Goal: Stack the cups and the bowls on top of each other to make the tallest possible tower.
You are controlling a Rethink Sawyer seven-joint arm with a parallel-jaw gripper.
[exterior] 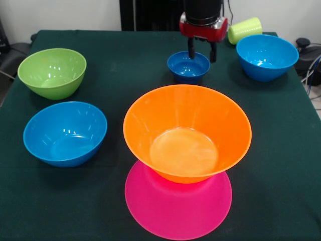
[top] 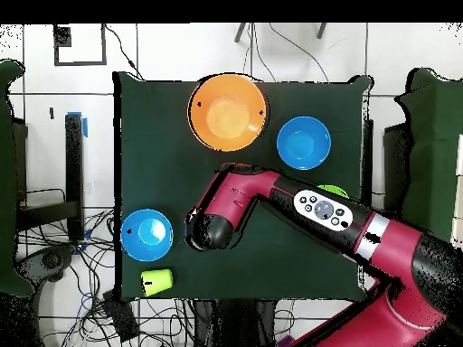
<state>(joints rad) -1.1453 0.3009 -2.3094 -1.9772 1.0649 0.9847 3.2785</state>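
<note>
Dark-blue small bowl point(exterior: 188, 67) is sitting right under the jaws point(exterior: 202, 51), which hang spread open, one finger dipping inside the rim and the other outside it, so I'd guess a rim pinch is next. Orange bowl point(exterior: 187, 131) rests on the upside-down pink bowl point(exterior: 178, 206) at the counter's point(exterior: 125, 65) near side, well apart from the arm. No labels or writing I can read anywhere.

I'm in a robot lab: green-clothed table point(top: 271, 262), taped white floor point(top: 54, 99), cables point(top: 77, 312) trailing everywhere
</note>
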